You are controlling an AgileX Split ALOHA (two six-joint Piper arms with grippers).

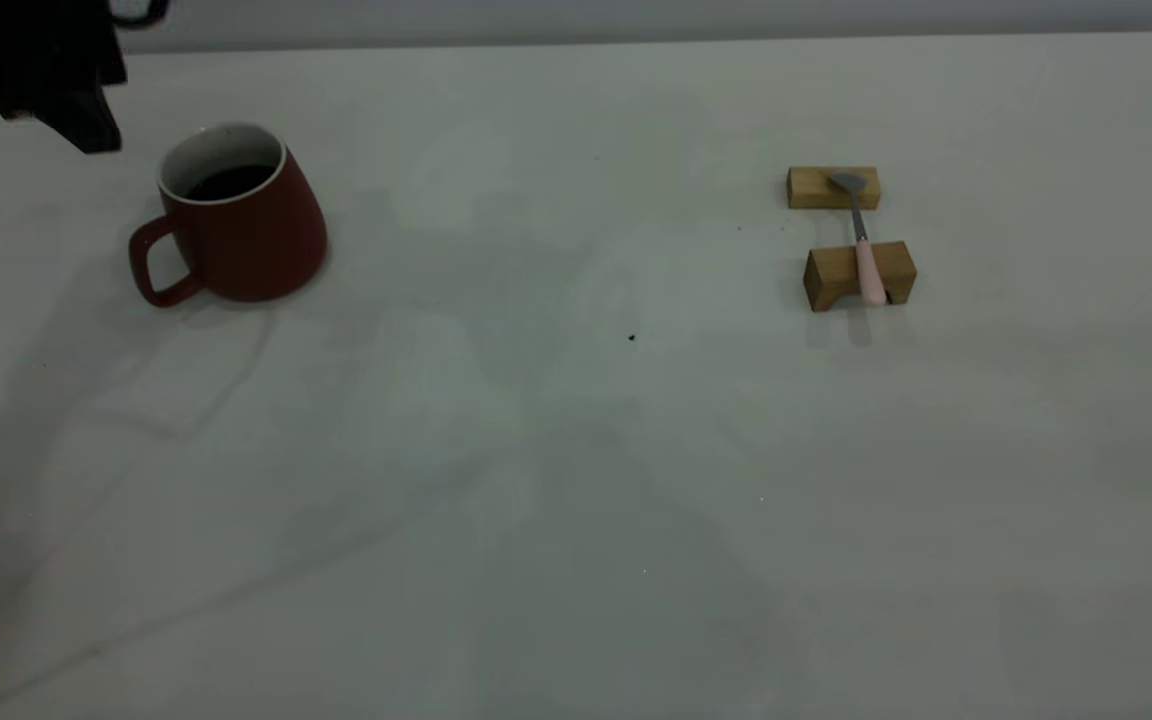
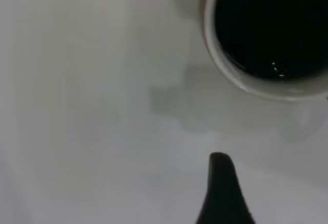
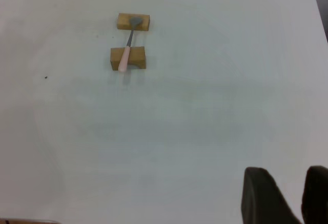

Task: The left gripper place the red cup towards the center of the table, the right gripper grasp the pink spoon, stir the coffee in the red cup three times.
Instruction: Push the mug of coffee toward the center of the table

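Left claw (image 1: 76, 125) hovering just beside red cup (image 1: 236, 215), wide open, nothing held. Pink spoon (image 1: 868, 265) bridging wooden blocks (image 1: 858, 275), easing pickup.

Looked like a lab or test bench rather than a home or kitchen. Showed one wide, plain off-white table (image 1: 576, 480) against a bare grey wall (image 1: 636, 18), with no furnishings or clutter around. Carried only a few staged props: a red cup (image 1: 241, 215) of coffee (image 1: 229, 182), and a pink spoon (image 1: 864, 250) laid across two small wooden blocks (image 1: 858, 275), set well apart.
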